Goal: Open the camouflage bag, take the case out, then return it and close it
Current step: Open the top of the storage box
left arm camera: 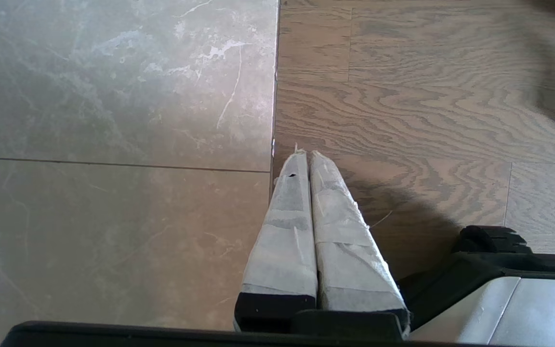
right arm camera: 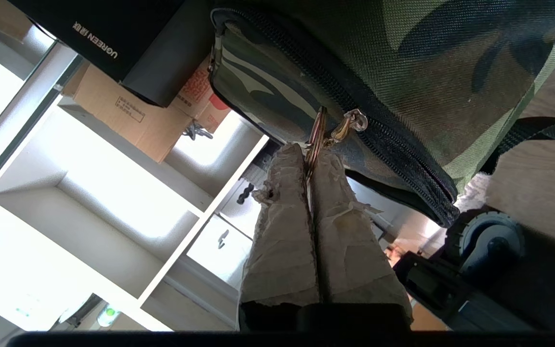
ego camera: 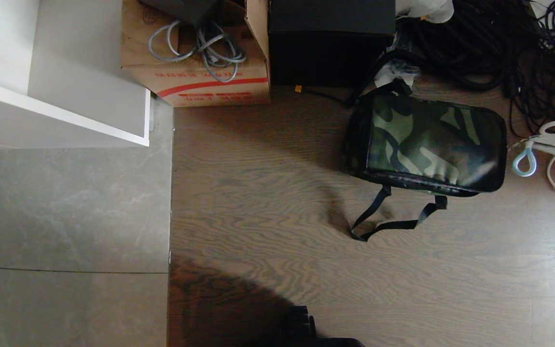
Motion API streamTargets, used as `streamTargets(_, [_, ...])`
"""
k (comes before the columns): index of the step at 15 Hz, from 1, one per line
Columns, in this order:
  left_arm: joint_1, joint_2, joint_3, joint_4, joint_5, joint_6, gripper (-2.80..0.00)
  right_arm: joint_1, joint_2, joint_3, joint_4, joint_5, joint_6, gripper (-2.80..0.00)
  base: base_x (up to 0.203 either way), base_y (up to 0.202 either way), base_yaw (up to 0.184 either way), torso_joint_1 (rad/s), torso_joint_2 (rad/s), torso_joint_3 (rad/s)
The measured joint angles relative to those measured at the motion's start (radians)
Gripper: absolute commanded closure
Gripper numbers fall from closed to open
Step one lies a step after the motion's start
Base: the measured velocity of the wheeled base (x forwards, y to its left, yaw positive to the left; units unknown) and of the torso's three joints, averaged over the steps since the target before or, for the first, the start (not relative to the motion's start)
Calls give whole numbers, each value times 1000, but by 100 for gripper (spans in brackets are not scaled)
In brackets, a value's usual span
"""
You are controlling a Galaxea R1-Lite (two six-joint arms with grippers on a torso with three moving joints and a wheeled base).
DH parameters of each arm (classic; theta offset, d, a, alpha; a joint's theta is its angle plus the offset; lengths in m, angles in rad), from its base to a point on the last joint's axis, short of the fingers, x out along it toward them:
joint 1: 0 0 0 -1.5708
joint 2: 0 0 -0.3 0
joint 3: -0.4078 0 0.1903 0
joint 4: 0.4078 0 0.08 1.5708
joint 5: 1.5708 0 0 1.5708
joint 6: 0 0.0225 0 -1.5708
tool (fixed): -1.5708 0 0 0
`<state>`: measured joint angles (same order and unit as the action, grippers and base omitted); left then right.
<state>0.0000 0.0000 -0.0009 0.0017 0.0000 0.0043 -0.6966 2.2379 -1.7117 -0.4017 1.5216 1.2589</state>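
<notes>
- The camouflage bag (ego camera: 427,144) lies flat on the wooden floor (ego camera: 268,202), just in front of the tall black box (ego camera: 328,43).
- The bag's zipper (right arm camera: 354,115) runs along its edge and looks zipped up where it can be seen.
- The case cannot be seen in any view.
- The bag's black straps (ego camera: 393,217) trail onto the wooden floor on the side of the bag away from the black box.
- The right tool (right arm camera: 313,156) is pressed together on a small metal ring (right arm camera: 317,137) that hangs from the bag's zipper pull (right arm camera: 350,123).
- The right tool has tape-wrapped fingers (right arm camera: 282,231), and they touch each other with the ring pinched between the tips.
- The right tool shows at the right edge of the head view.
- The left tool (left arm camera: 305,156) hangs over the floor, well away from the bag, right where the grey tiles (left arm camera: 113,120) meet the wood.
- The left tool's fingers are together and hold nothing.
- A cardboard box (ego camera: 195,62) with grey cables (ego camera: 200,46) on it stands just beside the black box, on the side away from the bag.
- A pile of black cords (ego camera: 499,53) lies on the other side of the black box, near the bag.
- A white shelf unit (ego camera: 56,82) stands beside the cardboard box.
</notes>
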Motion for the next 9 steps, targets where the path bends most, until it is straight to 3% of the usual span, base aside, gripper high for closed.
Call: streamTargets(9, [0,0,0,0,0,-1,0,0,-4,6,2,0,0,0,0,0,0,0,0,0])
